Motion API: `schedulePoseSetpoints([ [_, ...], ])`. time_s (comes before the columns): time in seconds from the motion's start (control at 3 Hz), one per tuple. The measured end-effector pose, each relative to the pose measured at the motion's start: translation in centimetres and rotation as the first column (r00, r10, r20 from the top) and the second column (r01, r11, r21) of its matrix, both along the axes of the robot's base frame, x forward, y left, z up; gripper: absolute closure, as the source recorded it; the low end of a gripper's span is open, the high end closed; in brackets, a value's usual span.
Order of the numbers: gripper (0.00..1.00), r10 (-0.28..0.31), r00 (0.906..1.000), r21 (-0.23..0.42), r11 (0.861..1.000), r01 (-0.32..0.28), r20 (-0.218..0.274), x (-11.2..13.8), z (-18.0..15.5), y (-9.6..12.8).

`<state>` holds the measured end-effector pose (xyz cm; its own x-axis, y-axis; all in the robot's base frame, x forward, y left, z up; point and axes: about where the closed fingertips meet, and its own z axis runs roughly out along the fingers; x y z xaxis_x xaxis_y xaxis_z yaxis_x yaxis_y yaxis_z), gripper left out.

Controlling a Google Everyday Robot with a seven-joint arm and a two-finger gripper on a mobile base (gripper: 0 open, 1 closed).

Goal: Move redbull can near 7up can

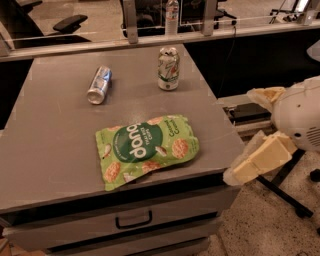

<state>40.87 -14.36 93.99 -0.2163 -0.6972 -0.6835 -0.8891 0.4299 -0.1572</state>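
Observation:
The redbull can (99,84) is slim, silver and blue, and lies on its side at the back left of the grey table (55,150). The 7up can (168,68), white and green with a silver top, stands upright at the back right of the table, about a hand's width right of the redbull can. My gripper (245,133) is off the table's right edge, level with its front corner. It is open and empty, with cream fingers (260,159) spread apart, and it is far from both cans.
A green snack bag (146,148) lies flat in the front middle of the table. Drawers with a handle (133,219) sit below the front edge. A clear bottle (171,15) stands behind a rail (150,40) at the back. A black stand's legs (285,192) cross the floor at right.

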Motion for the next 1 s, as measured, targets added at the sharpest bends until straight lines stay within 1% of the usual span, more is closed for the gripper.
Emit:
schedulePoseSetpoints([
  [0.33,0.0,0.077,0.9933,0.132,0.987,-0.088,0.086,-0.4,-0.2,4.6],
  [0.67,0.0,0.123,0.9826,0.218,0.964,-0.151,0.14,-0.8,1.6,7.6],
  [1.0,0.0,0.117,0.9839,0.222,0.964,-0.145,0.135,-0.8,1.7,7.6],
])
